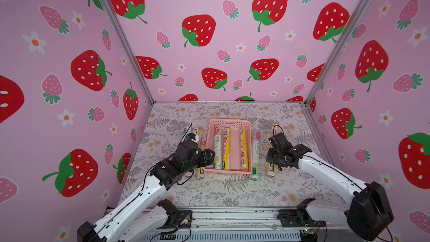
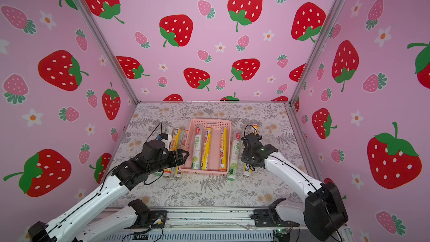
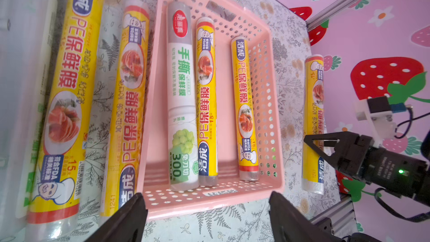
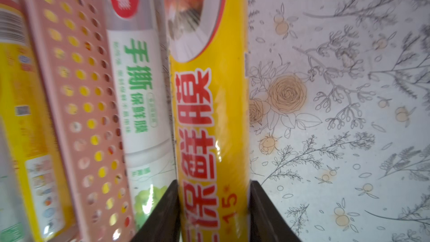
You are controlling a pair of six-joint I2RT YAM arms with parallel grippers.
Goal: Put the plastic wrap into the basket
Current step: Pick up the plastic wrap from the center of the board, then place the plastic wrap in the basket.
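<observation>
The right gripper (image 4: 213, 188) pinches a yellow roll (image 4: 209, 112) of plastic wrap, jaws pressed on both sides of the tube. In both top views that roll lies right of centre, outside the basket (image 1: 230, 121), with a white roll (image 1: 256, 154) between it and the basket's right wall. The left gripper (image 3: 207, 196) hangs spread and empty at the basket's lower-left corner.

The film looks glossy, so a long roll held at one spot may pivot or slip. A drooping end could knock the white roll or catch the lattice wall. The basket barely outlasts the rolls, so a skewed roll might perch on the rim; three rolls (image 1: 226, 146) already narrow the free space. The roll is off the table.

The table (image 1: 232, 194) wears a flat floral sheet where loose tubes could roll. Pink strawberry walls (image 1: 209, 31) enclose it on three sides.
</observation>
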